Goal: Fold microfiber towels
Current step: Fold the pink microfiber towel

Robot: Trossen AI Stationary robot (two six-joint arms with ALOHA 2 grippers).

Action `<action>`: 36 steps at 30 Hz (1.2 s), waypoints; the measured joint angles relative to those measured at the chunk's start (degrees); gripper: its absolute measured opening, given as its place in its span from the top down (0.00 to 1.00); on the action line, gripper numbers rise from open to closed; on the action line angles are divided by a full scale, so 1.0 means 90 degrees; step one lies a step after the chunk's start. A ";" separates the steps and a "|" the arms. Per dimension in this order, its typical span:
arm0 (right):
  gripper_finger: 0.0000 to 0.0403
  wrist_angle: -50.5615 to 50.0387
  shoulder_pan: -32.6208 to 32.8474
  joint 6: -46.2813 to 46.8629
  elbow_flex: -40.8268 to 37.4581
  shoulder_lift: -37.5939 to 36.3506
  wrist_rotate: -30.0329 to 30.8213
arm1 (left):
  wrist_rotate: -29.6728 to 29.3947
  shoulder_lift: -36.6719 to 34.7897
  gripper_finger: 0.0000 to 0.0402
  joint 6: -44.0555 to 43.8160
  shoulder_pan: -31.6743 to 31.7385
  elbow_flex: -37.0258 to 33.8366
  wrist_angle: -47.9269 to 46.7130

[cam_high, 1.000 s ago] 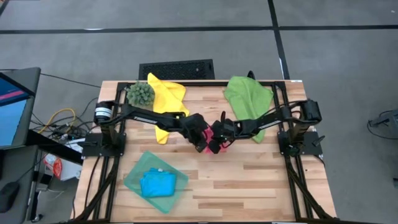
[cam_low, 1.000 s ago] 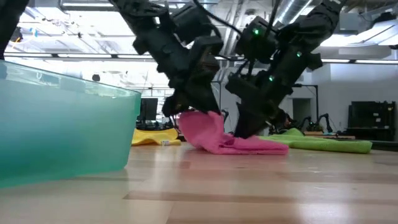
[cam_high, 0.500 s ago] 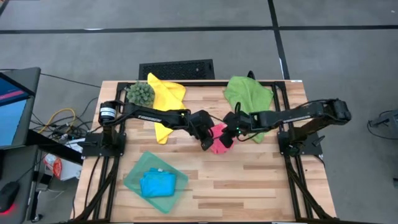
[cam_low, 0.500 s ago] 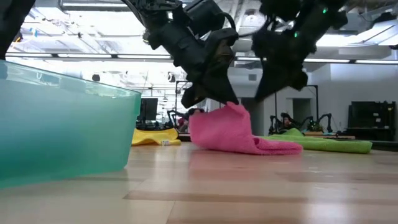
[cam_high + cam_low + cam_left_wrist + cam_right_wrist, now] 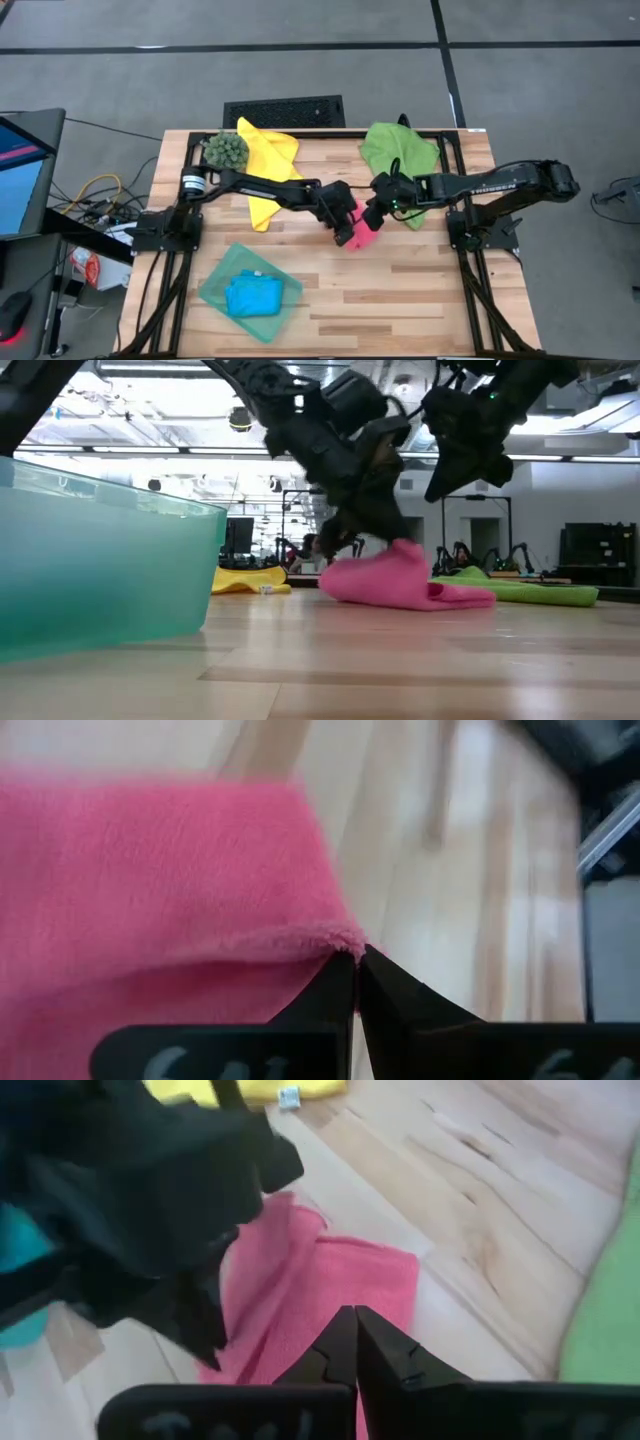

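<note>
The pink towel [image 5: 362,238] lies bunched on the table's middle; it also shows in the low view [image 5: 410,588]. My left gripper [image 5: 349,228] is shut on its raised part [image 5: 398,548]. My right gripper [image 5: 378,208] hangs shut and empty above the towel's far right side [image 5: 440,485], and its wrist view looks down on the pink cloth [image 5: 340,1285]. The yellow towel [image 5: 265,160] and the green towel [image 5: 400,150] lie crumpled at the far edge. The blue towel [image 5: 252,293] lies folded in the teal tray [image 5: 212,290]. My left gripper pinches a corner of the pink towel's edge [image 5: 335,938] between its two fingertips. The fingers slant down from the table's left. The held part stands raised as a hump [image 5: 400,550], and the rest of the towel lies on the table.
A spiky green ball plant [image 5: 227,150] stands at the far left corner beside the yellow towel. The teal tray stands at the near left and shows large in the low view [image 5: 100,560]. Bare wood lies at the near right.
My left gripper has gone toward the table's right edge with the pink towel's held part, carrying the hump over the rest of the cloth. My right gripper has come off the towel, risen and drawn back toward the far right.
</note>
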 joint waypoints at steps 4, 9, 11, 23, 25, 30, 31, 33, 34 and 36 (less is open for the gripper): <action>0.95 -0.0006 0.0114 0.0046 0.0000 0.0000 0.0000 | -0.0090 0.0069 1.00 0.0153 -0.0005 0.0271 -0.0024; 0.94 0.0009 0.0194 0.0059 0.0000 0.0000 0.0002 | -0.0236 0.0290 1.00 0.0253 -0.0024 0.0515 0.0112; 0.93 -0.0001 0.0212 0.0086 0.0000 0.0002 -0.0001 | -0.0250 0.0352 0.98 0.0238 -0.0032 0.0556 -0.0028; 0.94 -0.0165 0.0212 0.0378 0.0000 -0.0089 -0.0035 | -0.0855 0.0342 0.94 0.0507 -0.0044 0.0616 0.0250; 0.93 -0.0209 0.0212 0.0488 0.0000 -0.0172 -0.0037 | -0.0886 0.0342 0.94 0.0559 -0.0038 0.0616 0.0401; 0.92 -0.0361 0.0212 0.0548 0.0000 -0.0516 0.0001 | -0.1040 0.0342 0.94 0.0669 -0.0012 0.0616 0.0584; 0.92 -0.0375 0.0212 0.0547 0.0000 -0.0582 0.0001 | -0.1113 0.0342 0.94 0.0766 -0.0011 0.0616 0.0636; 0.92 -0.0416 0.0212 0.0549 0.0000 -0.0720 0.0002 | -0.1173 0.0342 0.94 0.0990 -0.0007 0.0616 0.0805; 0.92 -0.0456 0.0213 0.0549 0.0000 -0.0784 0.0002 | -0.1174 0.0342 0.94 0.1096 -0.0007 0.0616 0.0901; 0.92 -0.0541 0.0215 0.0551 0.0000 -0.0882 -0.0026 | -0.1174 0.0342 0.93 0.1257 -0.0012 0.0616 0.1085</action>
